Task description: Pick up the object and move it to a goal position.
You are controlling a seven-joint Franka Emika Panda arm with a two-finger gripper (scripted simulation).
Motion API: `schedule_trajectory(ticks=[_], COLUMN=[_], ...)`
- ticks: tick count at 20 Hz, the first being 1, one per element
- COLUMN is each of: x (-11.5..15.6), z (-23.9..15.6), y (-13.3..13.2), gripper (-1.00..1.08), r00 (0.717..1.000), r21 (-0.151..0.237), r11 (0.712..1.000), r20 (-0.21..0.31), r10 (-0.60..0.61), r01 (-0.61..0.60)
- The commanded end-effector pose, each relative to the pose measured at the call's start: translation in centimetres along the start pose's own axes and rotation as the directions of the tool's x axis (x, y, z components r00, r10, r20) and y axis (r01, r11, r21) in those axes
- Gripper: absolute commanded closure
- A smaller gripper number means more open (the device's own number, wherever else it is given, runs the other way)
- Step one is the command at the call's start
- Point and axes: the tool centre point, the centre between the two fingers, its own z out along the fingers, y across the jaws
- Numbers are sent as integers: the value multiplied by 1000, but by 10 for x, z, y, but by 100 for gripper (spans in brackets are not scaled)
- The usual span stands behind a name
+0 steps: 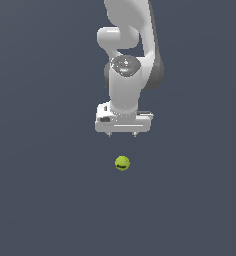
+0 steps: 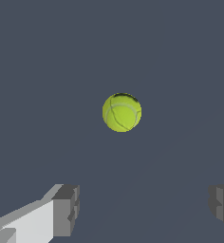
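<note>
Below your white tool (image 1: 122, 134), on the dark grey counter (image 1: 40, 200), sits the small yellow-green ball (image 1: 122, 163), slightly nearer the exterior view; your tool's fingers (image 2: 66, 209) are spread wide, holding nothing.

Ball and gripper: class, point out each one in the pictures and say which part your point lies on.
ball (image 1: 122, 163), exterior view, middle of its yellow-green surface
ball (image 2: 121, 112), wrist view, centre of its seamed face
gripper (image 1: 122, 134), exterior view, the gap midway between its two short fingertips

Seemingly a bare simulated scene: featureless flat slate-grey backdrop (image 1: 40, 200) throughout.
</note>
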Motion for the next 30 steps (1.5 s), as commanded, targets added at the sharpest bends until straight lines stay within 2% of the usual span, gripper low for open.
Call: schedule_trajectory(ticks=[1,10,17,25,30], x=[0,-8,-7,3,14], z=[0,6,7,17,27], y=[0,7,7,6,4], gripper=[-92,-92,-92,-92,-92], r00=[1000,999,1000,996,981], r21=[0,-8,-8,-9,-9], r11=[1000,1000,1000,996,981], r20=[0,26,26,23,21], r10=[0,29,17,-84,-194], r01=[0,-29,-17,84,194])
